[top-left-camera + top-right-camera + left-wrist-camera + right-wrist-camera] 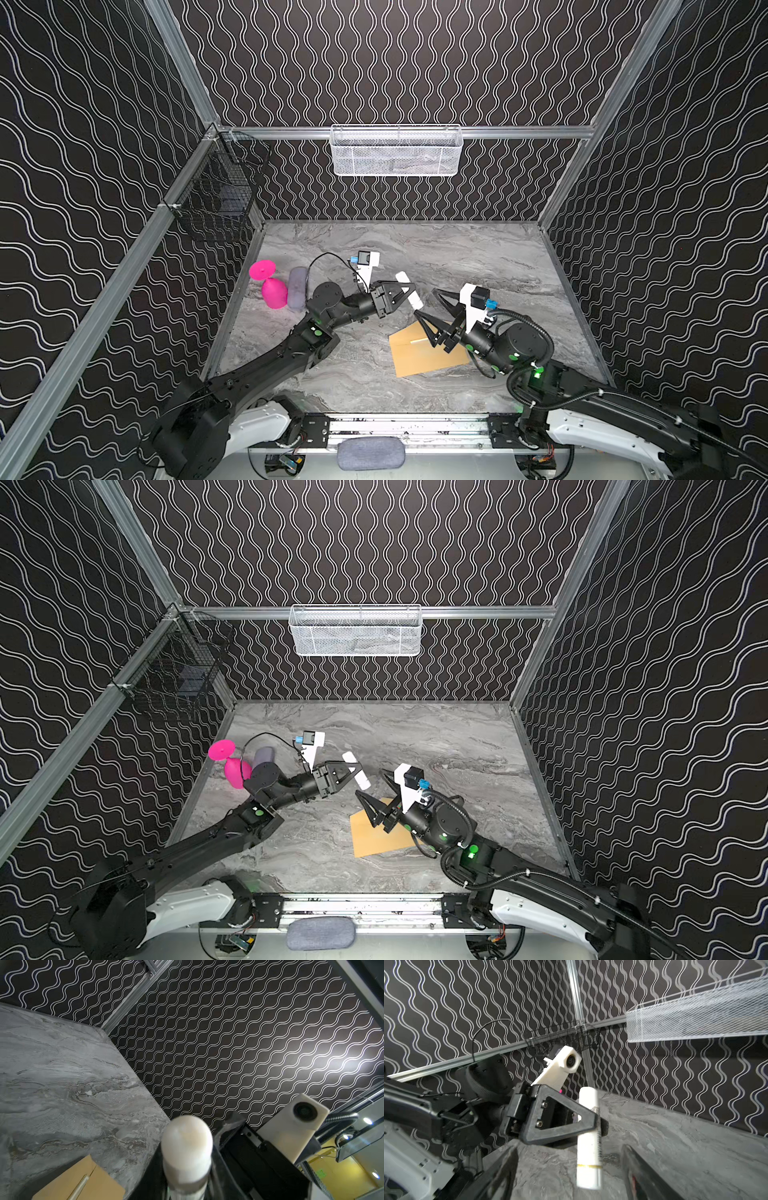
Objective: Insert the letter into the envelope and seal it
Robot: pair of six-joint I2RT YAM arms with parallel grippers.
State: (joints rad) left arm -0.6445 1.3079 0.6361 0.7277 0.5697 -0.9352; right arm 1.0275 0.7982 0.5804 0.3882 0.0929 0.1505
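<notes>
Left fingers (pixel 566 1128) clamped on white glue-stick-like tube (pixel 588 1157), held off the counter (pixel 374 249), its long axis crossing the fingers; right fingers (pixel 500 1169) spread wide, empty, well above envelope (pixel 419 357) lying flat; right arm nearer; letter not visible, probably already inside.

We are looking at two arms built alike: the left arm (pixel 270 361) and the right arm (pixel 515 345) are wearing matte black links above glossy white base shells (pixel 257 419). Small green lights (pixel 317 332) are glowing on the joints. The left tool (pixel 601 1126) and the right tool (pixel 425 302) are showing black, open triangular fingers; on the left one, silver screws (pixel 544 1104) are fixing them. White camera mounts (pixel 562 1064) with blue plugs (pixel 353 260) are sitting on the wrists. A ribbed hose (pixel 550 343) is looping round the right arm, and a thin cable (pixel 326 254) is arching off the left. What may be orange wiring (pixel 548 451) is peeking out at the base.
</notes>
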